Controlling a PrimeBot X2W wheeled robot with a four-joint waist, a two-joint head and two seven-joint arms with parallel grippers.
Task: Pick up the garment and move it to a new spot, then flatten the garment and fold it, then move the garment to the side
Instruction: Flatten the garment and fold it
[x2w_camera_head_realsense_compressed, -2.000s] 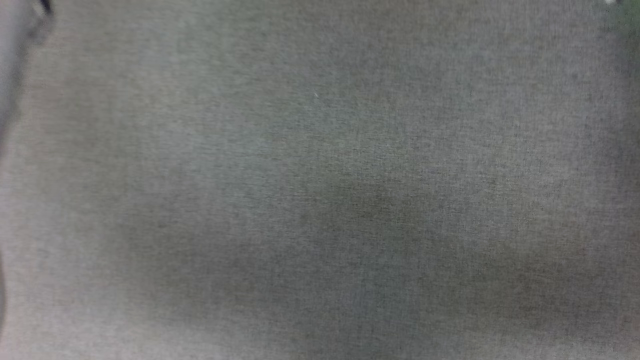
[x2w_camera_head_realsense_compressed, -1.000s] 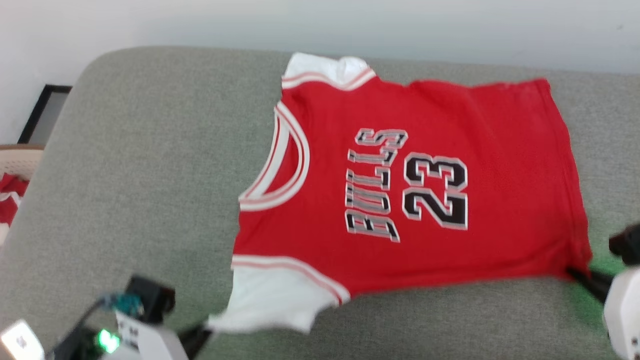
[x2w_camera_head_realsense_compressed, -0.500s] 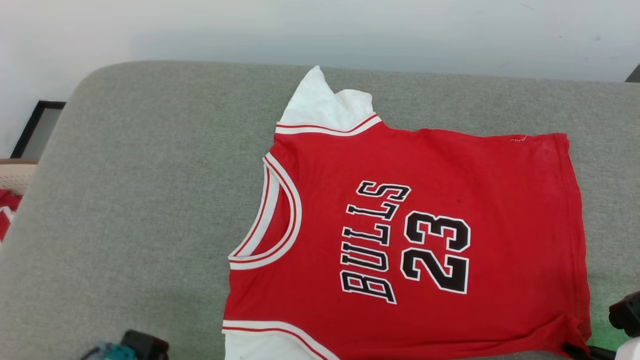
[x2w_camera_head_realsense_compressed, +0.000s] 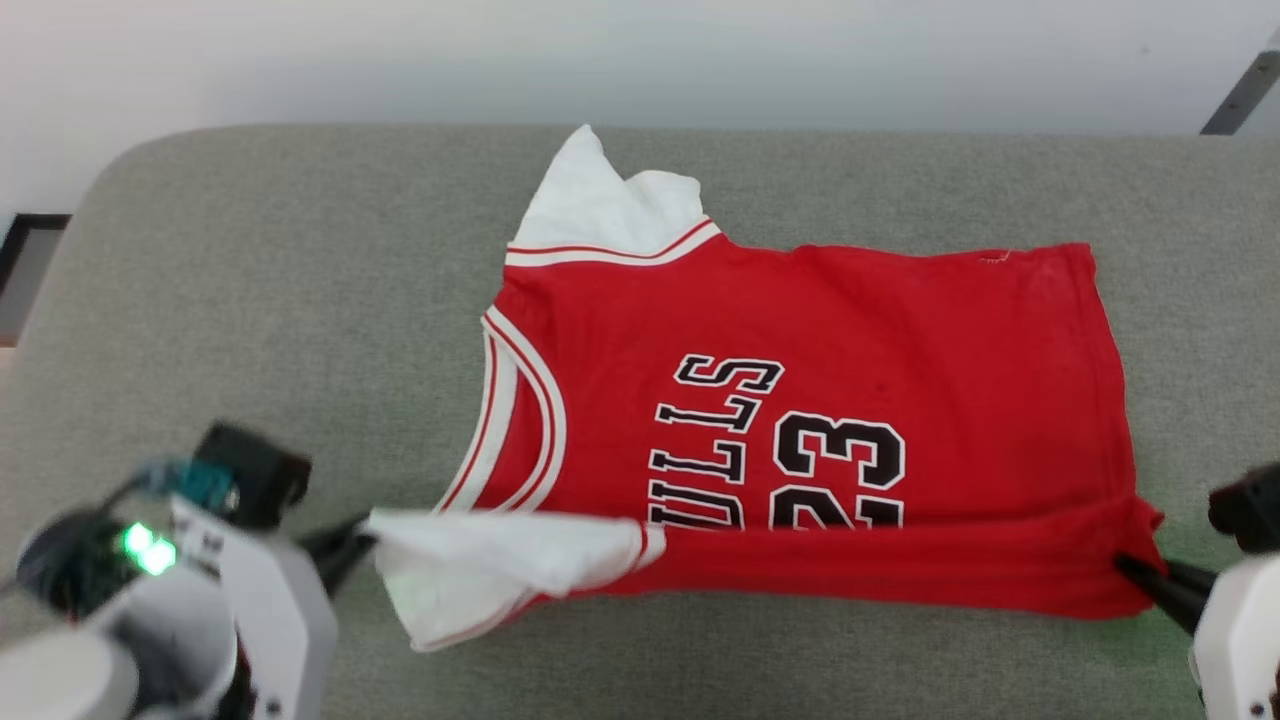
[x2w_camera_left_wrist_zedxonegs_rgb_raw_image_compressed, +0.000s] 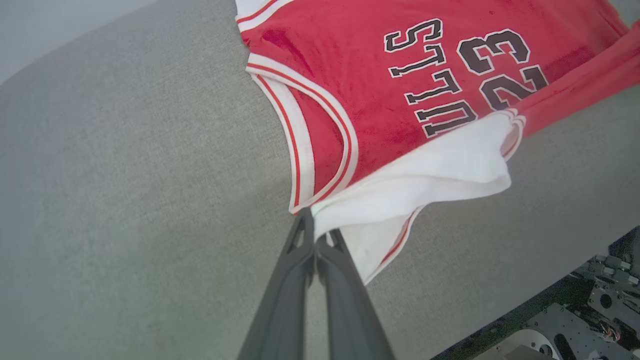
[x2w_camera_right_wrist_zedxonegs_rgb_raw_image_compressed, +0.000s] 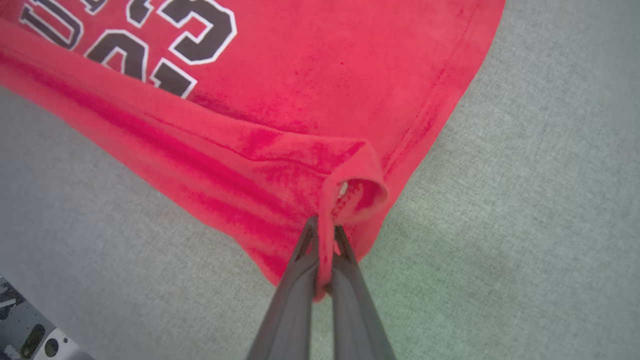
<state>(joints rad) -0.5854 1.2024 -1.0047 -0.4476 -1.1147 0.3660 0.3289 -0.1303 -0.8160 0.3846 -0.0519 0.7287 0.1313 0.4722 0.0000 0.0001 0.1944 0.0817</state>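
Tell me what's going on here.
A two-armed robot is folding a red jersey on a grey cushion. Its left pincer is shut on the near white sleeve, its right pincer on the near hem corner. That near edge is doubled over the lower lettering; the rest lies spread out.

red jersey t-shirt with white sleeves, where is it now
Head view: the red jersey T-shirt lies right of centre on the grey cushion, its near edge pinched by the left gripper at a white sleeve and the right gripper at the hem.
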